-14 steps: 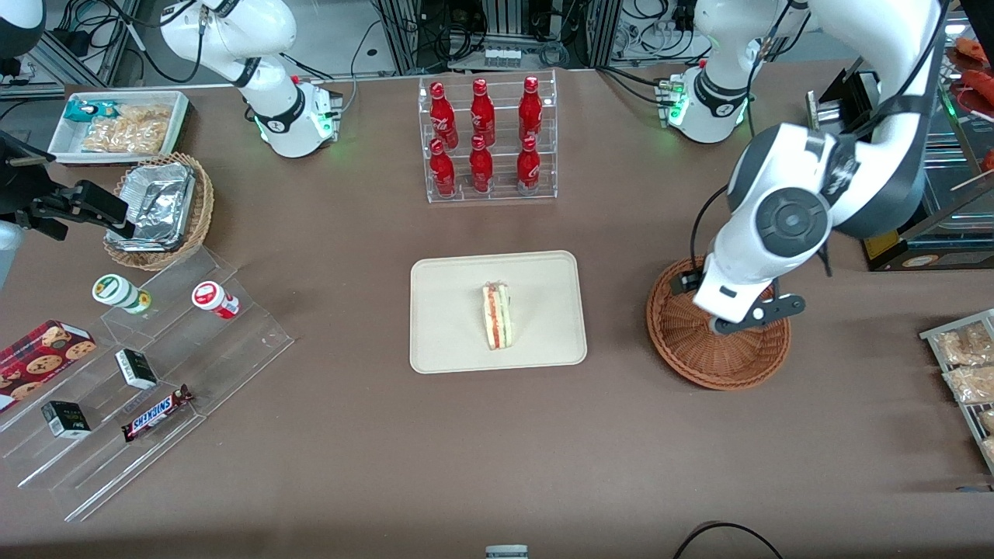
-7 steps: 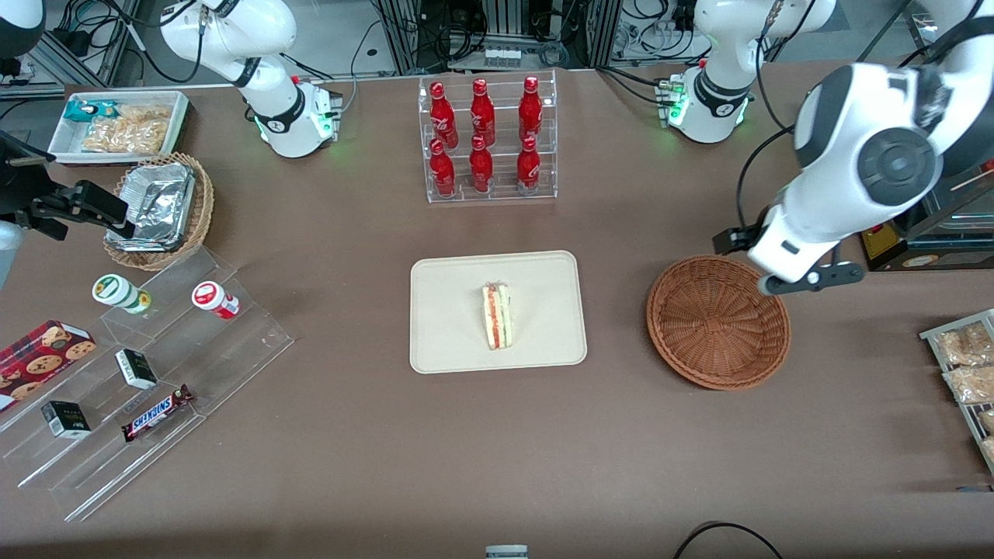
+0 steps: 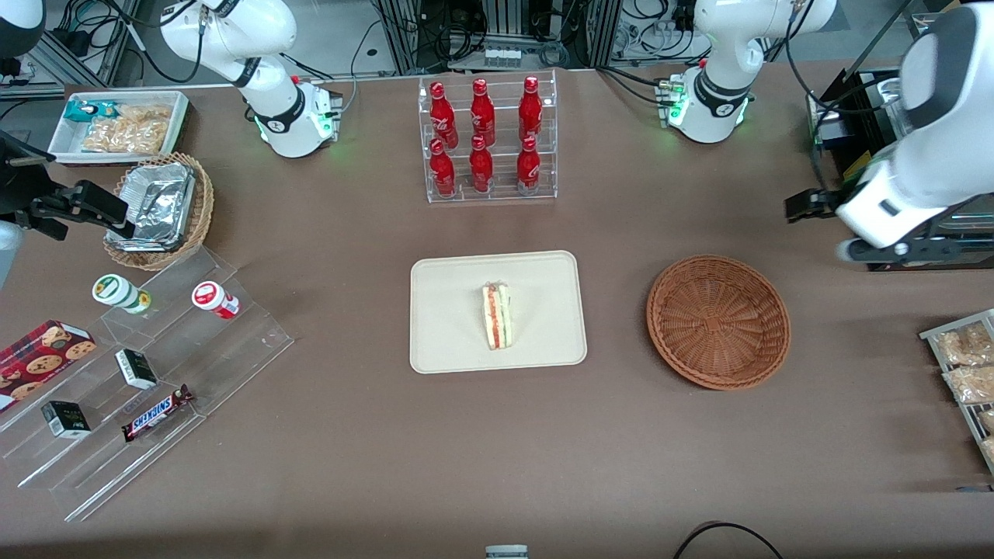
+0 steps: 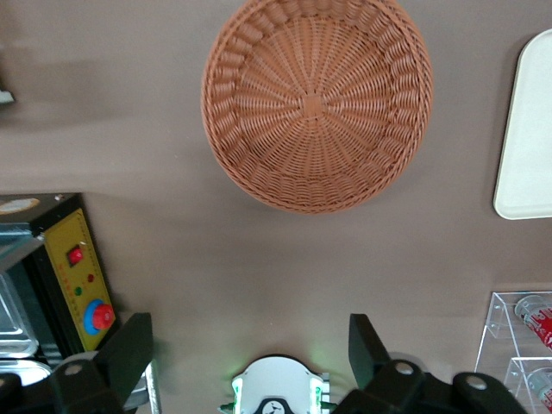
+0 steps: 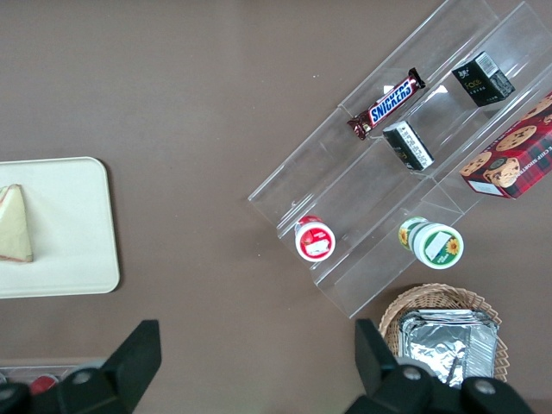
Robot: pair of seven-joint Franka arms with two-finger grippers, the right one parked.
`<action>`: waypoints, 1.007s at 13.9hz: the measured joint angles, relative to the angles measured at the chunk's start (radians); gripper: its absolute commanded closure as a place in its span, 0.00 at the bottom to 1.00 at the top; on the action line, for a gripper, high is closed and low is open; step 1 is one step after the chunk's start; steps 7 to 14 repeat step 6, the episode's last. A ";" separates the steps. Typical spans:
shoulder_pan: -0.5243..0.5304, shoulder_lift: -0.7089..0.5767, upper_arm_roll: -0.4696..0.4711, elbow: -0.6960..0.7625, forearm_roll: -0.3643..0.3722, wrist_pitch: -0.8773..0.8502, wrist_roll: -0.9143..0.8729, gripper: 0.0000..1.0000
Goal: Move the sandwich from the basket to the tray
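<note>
Hidden or cut off: you see only part of the tool (image 4: 250,354), as 2 dark fingers (image 4: 129,349) at the frame edge of the left wrist view; in the front view the arm's white body covers only part of it. The snack packets (image 3: 967,365) at the working arm's end of the worktop run out of frame.
Tool: its fingers are spread wide with nothing between them. It hangs high above bare worktop near the basket (image 3: 718,321), farther from the front camera than the basket and toward the working arm's end.
Worktop: you have a plain brown surface (image 3: 466,450). Above it in the front view are cables and metal framing.
Sandwich: you find the sandwich (image 3: 496,315) lying on the tray (image 3: 450,341), near the tray's middle, its striped cut edge facing up.
Tray: cream, rectangular, at the centre of the worktop, well apart from the basket.
Basket: reddish-brown wicker, round, with nothing in it.
Bottle rack: a clear tiered rack (image 3: 491,140) holds 6 red bottles in 2 rows of 3, farther from the front camera than the tray.
Parked arm's end: a foil-lined wicker basket (image 3: 159,210), a white tray of snacks (image 3: 120,124), and clear stepped shelves (image 3: 140,373) with a Snickers bar (image 3: 158,412), 2 small dark boxes, 2 round tubs and a cookie box (image 3: 39,357).
</note>
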 measured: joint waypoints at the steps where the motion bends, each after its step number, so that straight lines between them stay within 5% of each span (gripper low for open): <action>1: -0.002 -0.004 0.016 0.012 0.000 -0.001 0.013 0.00; 14: -0.019 -0.014 0.064 0.048 -0.021 -0.001 0.022 0.00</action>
